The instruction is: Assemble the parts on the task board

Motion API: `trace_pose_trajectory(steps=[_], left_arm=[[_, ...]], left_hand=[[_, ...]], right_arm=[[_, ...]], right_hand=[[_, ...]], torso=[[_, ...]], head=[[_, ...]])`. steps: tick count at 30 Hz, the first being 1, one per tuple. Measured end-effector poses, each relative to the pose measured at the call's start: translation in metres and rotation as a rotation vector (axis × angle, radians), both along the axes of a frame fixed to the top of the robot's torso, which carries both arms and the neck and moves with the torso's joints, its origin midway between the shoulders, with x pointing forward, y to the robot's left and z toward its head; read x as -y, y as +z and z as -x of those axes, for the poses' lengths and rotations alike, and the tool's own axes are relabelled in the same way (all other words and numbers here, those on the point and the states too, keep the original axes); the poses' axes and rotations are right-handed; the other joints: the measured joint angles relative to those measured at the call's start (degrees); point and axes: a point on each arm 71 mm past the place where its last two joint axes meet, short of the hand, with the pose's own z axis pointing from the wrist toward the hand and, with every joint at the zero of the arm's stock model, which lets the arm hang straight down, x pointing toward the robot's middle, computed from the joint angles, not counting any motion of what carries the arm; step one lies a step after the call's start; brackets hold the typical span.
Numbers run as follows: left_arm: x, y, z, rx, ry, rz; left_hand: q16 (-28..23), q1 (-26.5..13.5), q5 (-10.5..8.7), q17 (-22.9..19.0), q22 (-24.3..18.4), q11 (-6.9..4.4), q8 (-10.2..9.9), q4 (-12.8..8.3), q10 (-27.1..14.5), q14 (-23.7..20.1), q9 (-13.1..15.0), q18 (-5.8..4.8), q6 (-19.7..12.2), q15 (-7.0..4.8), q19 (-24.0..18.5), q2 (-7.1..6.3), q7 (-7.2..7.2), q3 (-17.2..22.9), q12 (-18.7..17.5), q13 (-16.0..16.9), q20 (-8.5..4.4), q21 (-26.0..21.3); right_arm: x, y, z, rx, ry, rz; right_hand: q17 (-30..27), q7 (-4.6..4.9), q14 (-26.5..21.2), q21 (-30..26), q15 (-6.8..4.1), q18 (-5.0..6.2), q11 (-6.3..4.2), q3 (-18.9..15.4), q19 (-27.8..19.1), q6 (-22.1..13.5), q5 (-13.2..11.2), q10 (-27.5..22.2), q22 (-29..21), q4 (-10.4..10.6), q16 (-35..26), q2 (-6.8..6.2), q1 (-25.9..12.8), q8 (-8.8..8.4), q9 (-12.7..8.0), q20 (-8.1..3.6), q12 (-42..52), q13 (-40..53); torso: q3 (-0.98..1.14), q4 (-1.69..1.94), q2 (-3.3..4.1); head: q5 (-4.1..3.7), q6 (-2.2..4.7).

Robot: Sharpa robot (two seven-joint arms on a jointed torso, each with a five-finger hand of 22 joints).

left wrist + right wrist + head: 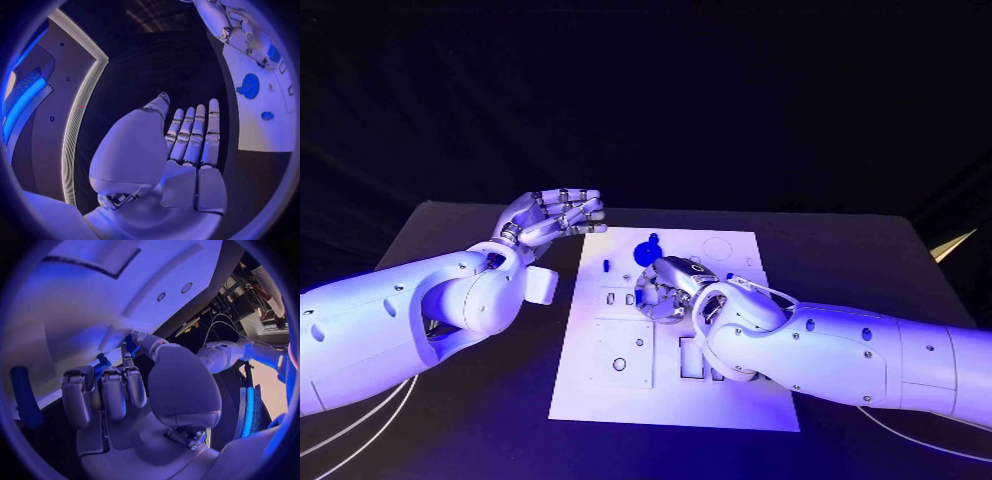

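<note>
On the black worktop (473,420) in the head view lies the white task board (678,400), its long side running away from the robot. The left robot hand (553,215) hangs above the worktop just beside the board's far left corner, palm sideways, fingers loosely curved and apart, with nothing in it. The right robot hand (672,290) is down over the middle of the board, fingers curled toward its surface. A round blue part (646,252) stands on the board just beyond those fingers, and a smaller blue part (607,266) lies near the board's left edge. Pale outlined recesses mark the nearer half of the board.

In the left wrist view, the left robot hand (181,145) is spread flat with its fingers (199,131) straight and side by side, thumb out to one side, grasping nothing. Beyond it the task board (275,135) shows at the rim, carrying a blue gear-like part (249,86) and a small blue part (267,116); the right robot hand (247,42) rests over the board farther off.

In the right wrist view, the right robot hand (134,390) has its fingers (114,392) bent in close against the white task board (81,315). A small blue part (130,346) sits pinched between the thumb tip and a fingertip. An elongated blue part (25,396) lies on the board to one side, apart from the hand.
</note>
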Motion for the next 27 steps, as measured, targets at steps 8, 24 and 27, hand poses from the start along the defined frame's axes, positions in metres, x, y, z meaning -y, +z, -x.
trace_pose_trajectory(steps=[8, 24, 27], left_arm=[[-0.0006, -0.0002, -0.0003, -0.001, 0.002, -0.001], [-0.0009, -0.0004, -0.0006, -0.003, 0.003, -0.002], [-0.0014, -0.0007, -0.0011, -0.003, 0.004, -0.003]], left_hand=[[0.00, 0.00, 0.00, 0.04, 0.00, 0.00, 0.00, 0.00, 0.00, 0.00, 0.00, 0.00, 0.00, 0.00, 0.00, 0.00, 0.00, 0.00, 0.00, 0.00, 0.00, 0.00], [0.00, 0.00, 0.00, 0.03, 0.00, 0.00, 0.00, 0.00, 0.00, 0.00, 0.00, 0.00, 0.00, 0.00, 0.00, 0.00, 0.00, 0.00, 0.00, 0.00, 0.00, 0.00], [-0.21, 0.00, 0.00, 0.04, -0.02, 0.00, 0.00, 0.00, 0.00, 0.00, 0.00, 0.00, 0.00, 0.00, 0.00, 0.00, 0.00, 0.00, 0.00, 0.00, 0.00, 0.00]], right_arm=[[0.0008, 0.0001, -0.0002, 0.000, -0.001, 0.001], [0.0025, -0.0001, 0.0013, 0.005, -0.004, -0.008], [0.0048, 0.0015, 0.0028, 0.014, -0.008, -0.022]], right_hand=[[0.00, 0.62, 0.00, 0.00, 0.43, 0.00, 0.56, -1.19, -0.22, -1.45, -5.01, -0.07, -0.01, 0.87, 0.00, -1.21, -1.21, -1.43, -0.78, 0.22, -0.51, 0.00], [0.00, 1.23, -0.01, 0.00, 1.07, 0.01, 1.64, -17.12, -0.09, -4.54, -8.59, -0.01, -0.02, 5.63, 0.00, -1.17, 1.84, -3.76, -2.91, 0.95, -2.22, -0.01], [0.00, 1.50, -0.01, 0.00, 1.07, 0.01, 1.69, -22.74, 0.00, -5.21, -8.59, 0.04, -0.02, 8.99, 0.00, -0.37, 5.54, -3.98, -3.56, 1.26, -2.65, -0.01]], torso=[[0.01, -0.01, 0.00], [0.02, 0.00, -0.01], [0.03, 0.00, -0.04]], head=[[0.04, 0.08], [-0.02, 0.13], [-0.06, 0.23]])
